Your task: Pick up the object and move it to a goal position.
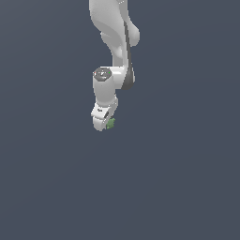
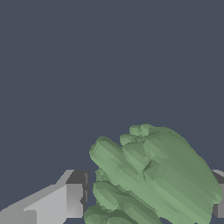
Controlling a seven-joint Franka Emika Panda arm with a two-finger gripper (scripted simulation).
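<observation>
**Green lump sits between the gripper's fingers**

In the exterior view the white Panda arm (image 1: 115, 42) reaches down from the top edge of the picture, bending at a grey-capped joint before ending in the gripper (image 1: 105, 123). The gripper is close to the middle of the picture, a little toward the exterior view's left. Around it there is only a flat, dark blue-grey surface (image 1: 187, 187); none of its edges or corners appear in either view, so the gripper's place on it cannot be given more closely than that.

The object (image 1: 110, 123), a small green lumpy thing with a bumpy outline, shows at the tip of the gripper, on the side toward the exterior view's right. It is much smaller than the white hand that carries it and is partly hidden by it.

In the wrist view the object (image 2: 153, 179) is large and close, made of ridged green lobes. It lies between the two fingers: one grey finger pad (image 2: 75, 199) is just beside it on one side, and a sliver of the other finger (image 2: 220, 199) shows at the picture's edge against its far side. The fingers appear to be pinching the object, though the contact on the nearer pad is not sharply visible. Whether the object is clear of the surface cannot be told.
</observation>
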